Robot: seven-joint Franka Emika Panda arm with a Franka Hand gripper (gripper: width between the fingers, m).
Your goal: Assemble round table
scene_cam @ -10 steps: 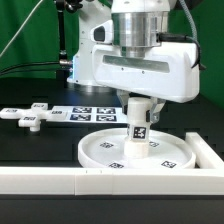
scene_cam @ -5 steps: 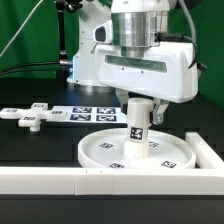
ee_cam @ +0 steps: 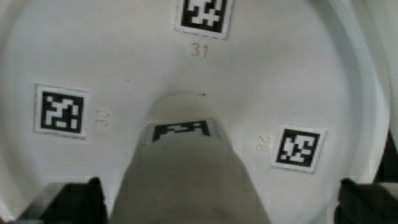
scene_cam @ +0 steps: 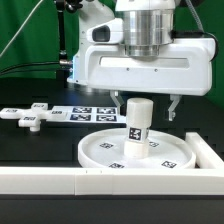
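Observation:
The large round disc [scene_cam: 170, 156] lies flat on the black table, rim up. The short post [scene_cam: 138, 124] stands upright at its middle, a tag on its side. My gripper [scene_cam: 147, 105] hangs open just above the post's top, one finger [scene_cam: 176, 105] on each side, touching nothing. In the wrist view the post [ee_cam: 189, 170] runs down between the two dark fingertips [ee_cam: 71, 203] of the gripper [ee_cam: 217, 206], with the tagged disc [ee_cam: 107, 60] behind it. The cross-shaped piece [scene_cam: 28, 117] lies apart at the exterior view's left.
The marker board [scene_cam: 88, 113] lies flat behind the disc. A long white border wall [scene_cam: 40, 181] runs along the front and turns up the exterior view's right [scene_cam: 211, 152], close to the disc's rim.
The gripper has opened and let go of the post. The post stays standing in the disc.

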